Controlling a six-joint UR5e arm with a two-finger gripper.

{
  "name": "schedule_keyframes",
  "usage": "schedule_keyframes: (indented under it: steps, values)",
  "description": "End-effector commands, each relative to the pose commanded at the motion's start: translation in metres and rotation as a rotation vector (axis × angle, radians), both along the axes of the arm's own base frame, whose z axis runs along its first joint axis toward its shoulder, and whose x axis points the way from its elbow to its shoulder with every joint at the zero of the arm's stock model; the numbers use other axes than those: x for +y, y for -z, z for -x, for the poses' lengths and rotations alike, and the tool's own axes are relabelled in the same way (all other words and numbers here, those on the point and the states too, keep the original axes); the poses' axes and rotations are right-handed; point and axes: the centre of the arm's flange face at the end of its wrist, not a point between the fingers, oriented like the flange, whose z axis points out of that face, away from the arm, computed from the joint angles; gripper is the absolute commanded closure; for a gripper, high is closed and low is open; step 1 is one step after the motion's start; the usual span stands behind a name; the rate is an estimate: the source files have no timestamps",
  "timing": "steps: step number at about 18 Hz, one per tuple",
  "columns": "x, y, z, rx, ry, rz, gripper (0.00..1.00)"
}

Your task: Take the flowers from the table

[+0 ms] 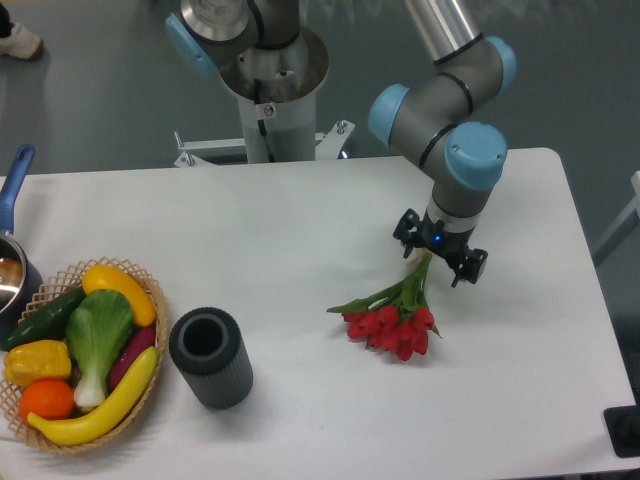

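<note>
The flowers (392, 320), a bunch of red tulips on thin green stems, lie on the white table (300, 230) right of centre, heads toward the front. Their stems run up and to the right beneath my gripper (438, 260). The gripper points down over the upper stems, and its dark fingers (468, 268) straddle them with a gap between. The gripper looks open. The far ends of the stems are hidden under the gripper body. I cannot tell whether the fingers touch the stems.
A dark grey cylinder (210, 357) stands front left of the flowers. A wicker basket (152, 300) of toy produce sits at the front left edge. A pot with a blue handle (14, 185) is at the far left. The robot base (272, 90) is behind the table.
</note>
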Motion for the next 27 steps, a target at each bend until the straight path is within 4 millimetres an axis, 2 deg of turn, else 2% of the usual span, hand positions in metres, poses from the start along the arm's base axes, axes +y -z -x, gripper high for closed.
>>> schedule_keyframes:
  steps: [5, 6, 7, 10, 15, 17, 18, 19, 22, 27]
  values:
    - [0.011, 0.003, 0.007, 0.004, 0.011, -0.002, 0.01]
    - [0.012, 0.002, 0.007, 0.005, 0.012, -0.003, 0.11]
    - [0.012, 0.002, 0.007, 0.005, 0.012, -0.003, 0.28]
    - [0.012, 0.003, 0.006, 0.006, 0.015, -0.003, 0.68]
    - [0.011, 0.001, 0.005, 0.008, 0.014, 0.000, 0.86]
    - [0.010, 0.001, 0.003, 0.007, 0.012, 0.002, 0.98]
    - [0.009, -0.001, 0.002, 0.009, 0.012, 0.002, 1.00]
    - [0.007, -0.016, 0.001, 0.031, 0.009, -0.004, 1.00]
    - [0.005, -0.042, 0.003, 0.068, -0.005, -0.015, 1.00]
    - [-0.007, -0.082, 0.022, 0.143, -0.037, -0.038, 1.00]
